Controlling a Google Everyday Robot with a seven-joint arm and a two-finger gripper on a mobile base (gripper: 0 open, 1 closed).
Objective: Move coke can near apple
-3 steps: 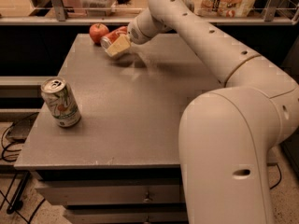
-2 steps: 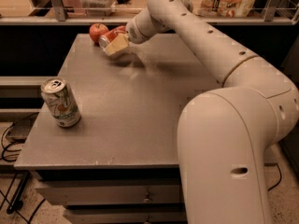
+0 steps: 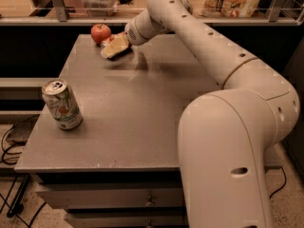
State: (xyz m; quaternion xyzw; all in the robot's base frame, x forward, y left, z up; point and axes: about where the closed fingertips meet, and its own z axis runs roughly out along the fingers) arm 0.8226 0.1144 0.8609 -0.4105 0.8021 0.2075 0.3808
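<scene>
At eight o'clock on the table (image 3: 142,118) stands a white-and-green can (image 3: 61,104), well apart from the rest; toward eleven o'clock sits the apple (image 3: 100,33), and just beside it, at its four o'clock, a red sliver of the coke can (image 3: 108,40) shows against the gripper (image 3: 115,47). Whether the gripper clasps the can or is open cannot be told. Likely light, smooth and easily dented, the can wants a gentle hold across its mid-body.
</scene>
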